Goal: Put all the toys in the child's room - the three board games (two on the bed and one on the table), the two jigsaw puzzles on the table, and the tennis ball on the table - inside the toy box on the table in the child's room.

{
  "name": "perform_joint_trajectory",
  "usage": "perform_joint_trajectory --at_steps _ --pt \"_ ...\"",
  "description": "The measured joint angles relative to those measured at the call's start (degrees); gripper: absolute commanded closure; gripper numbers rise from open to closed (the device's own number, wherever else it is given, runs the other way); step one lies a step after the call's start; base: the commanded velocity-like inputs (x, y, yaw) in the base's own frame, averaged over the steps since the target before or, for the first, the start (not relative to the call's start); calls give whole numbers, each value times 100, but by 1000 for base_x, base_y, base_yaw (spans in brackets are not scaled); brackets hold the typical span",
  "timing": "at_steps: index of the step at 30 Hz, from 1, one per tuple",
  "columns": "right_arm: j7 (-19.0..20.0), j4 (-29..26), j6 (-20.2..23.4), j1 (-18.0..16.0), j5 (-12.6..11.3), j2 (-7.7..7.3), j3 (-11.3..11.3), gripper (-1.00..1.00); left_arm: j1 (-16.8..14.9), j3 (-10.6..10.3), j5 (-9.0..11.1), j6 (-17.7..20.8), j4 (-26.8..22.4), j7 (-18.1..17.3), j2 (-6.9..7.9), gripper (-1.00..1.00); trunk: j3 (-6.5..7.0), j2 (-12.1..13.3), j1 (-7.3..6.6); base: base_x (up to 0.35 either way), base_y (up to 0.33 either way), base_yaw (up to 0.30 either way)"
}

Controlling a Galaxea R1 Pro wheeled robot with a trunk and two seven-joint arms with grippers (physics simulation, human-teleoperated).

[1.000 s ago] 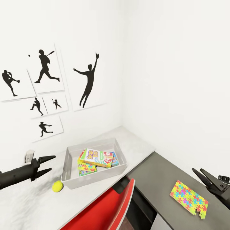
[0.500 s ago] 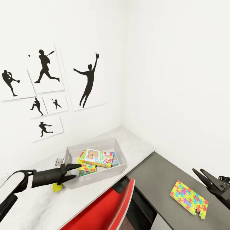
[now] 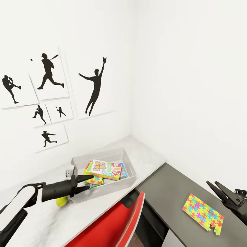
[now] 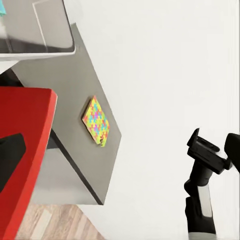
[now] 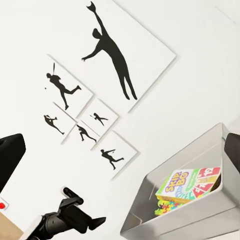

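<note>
The tennis ball (image 3: 62, 201) sat on the pale counter (image 3: 147, 157), right beside the near wall of the toy box (image 3: 103, 190) and outside it. The left tool (image 3: 90, 180) hung just above the ball, with its tips out over the wall of the box. Its two fingers stood a little apart and held nothing.

The ball looked small, light and fuzzy. It was round, so it would likely roll away if it were bumped from one side. A good hold would be across its middle, with one finger on each side, coming down from above. The fuzz should help it not slip. It would squash a bit but should not break.

Inside the toy box lay the Skip-Bo box (image 3: 104, 169) on top of a jigsaw puzzle box (image 3: 93, 180) and other flat boxes.

A second jigsaw puzzle (image 3: 202, 212) lay flat on the lower dark grey counter (image 3: 171, 185), well apart from the toy box. It looked thin, stiff and light. It lay so flat that it would be hard to pinch from above, so an edge would be the best place to take hold. The right tool (image 3: 213, 187) was near it, open and empty.

A red chair (image 3: 109, 226) stood in front of the counter.
</note>
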Motion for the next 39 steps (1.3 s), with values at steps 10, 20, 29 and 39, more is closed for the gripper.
perform_joint_trajectory --at_steps 10,20,29,39 --pt "5 3 -8 1 -7 11 -1 -100 19 -25 -107 4 -13 -429 51 -100 27 0 1 -30 6 -53" --pt "6 3 -6 1 -6 14 7 -100 33 10 -116 0 -18 -471 164 -100 107 0 0 -117 26 -142" --pt "2 3 -6 1 0 14 8 -100 48 22 -125 -1 -19 -480 186 -100 182 0 0 -8 1 -159" --pt "-3 3 -8 0 -2 19 8 -100 66 38 -162 -1 -18 -628 192 -100 262 -3 0 -5 0 -173"
